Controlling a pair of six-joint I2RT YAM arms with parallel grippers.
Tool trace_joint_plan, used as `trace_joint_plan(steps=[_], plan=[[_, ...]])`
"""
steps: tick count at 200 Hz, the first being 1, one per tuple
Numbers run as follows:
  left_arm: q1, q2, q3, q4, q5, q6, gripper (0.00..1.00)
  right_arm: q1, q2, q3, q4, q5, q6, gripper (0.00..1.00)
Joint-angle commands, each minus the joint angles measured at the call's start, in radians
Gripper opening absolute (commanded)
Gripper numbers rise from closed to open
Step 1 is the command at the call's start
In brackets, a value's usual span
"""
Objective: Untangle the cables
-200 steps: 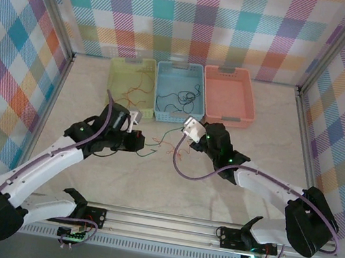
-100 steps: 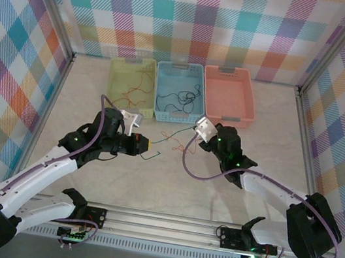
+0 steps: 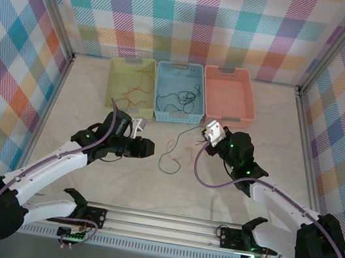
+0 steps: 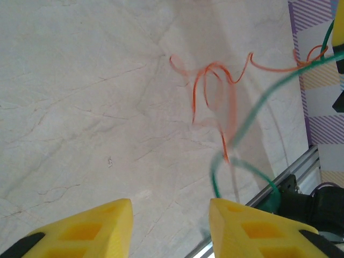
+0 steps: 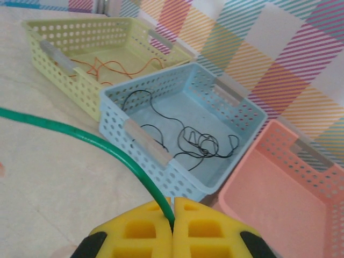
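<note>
My right gripper is shut on the end of a green cable and holds it in front of the baskets. That green cable trails down-left over the table and ends in a loop. A loose orange cable lies curled on the table beside it. To the left of both, my left gripper is open. Nothing sits between its yellow fingers, and the green cable hangs just past the right one.
Three baskets stand in a row at the back: a yellow-green one holding an orange cable, a blue one holding a black cable, and a pink one. A metal rail runs along the near edge.
My left gripper has opened and let go of the green cable, which now hangs from the right gripper alone. The right gripper has moved right.
</note>
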Motion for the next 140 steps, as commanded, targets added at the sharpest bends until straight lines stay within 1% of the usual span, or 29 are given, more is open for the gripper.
trace_joint_plan(steps=[1,11,17,30,56,70,85,96,125,140], plan=[[-0.003,0.012,-0.029,0.083,0.049,-0.031,0.46,0.006,-0.027,-0.008,0.032,-0.063,0.062,0.00],[-0.005,0.018,-0.051,0.121,0.073,-0.052,0.50,0.006,-0.036,-0.008,0.038,-0.068,0.091,0.00],[-0.006,0.023,-0.064,0.174,0.084,-0.063,0.51,0.006,-0.037,-0.008,0.040,-0.067,0.107,0.00],[-0.010,0.026,-0.091,0.218,0.087,-0.089,0.54,0.009,-0.041,0.001,0.029,-0.066,0.134,0.00],[-0.026,0.023,-0.160,0.346,0.117,-0.185,0.66,0.015,-0.027,-0.001,0.053,-0.019,0.187,0.00],[-0.055,0.017,-0.175,0.375,0.114,-0.217,0.68,0.015,-0.008,0.002,0.066,-0.005,0.214,0.00],[-0.106,-0.008,-0.192,0.399,0.078,-0.240,0.72,0.019,0.009,0.002,0.083,0.002,0.229,0.00],[-0.144,-0.022,-0.200,0.408,0.033,-0.253,0.73,0.021,0.024,0.004,0.098,0.022,0.238,0.00],[-0.211,-0.029,-0.213,0.408,-0.069,-0.325,0.73,0.022,0.049,0.008,0.113,0.056,0.264,0.00],[-0.244,-0.038,-0.218,0.392,-0.152,-0.367,0.73,0.024,0.054,0.005,0.122,0.071,0.276,0.00]])
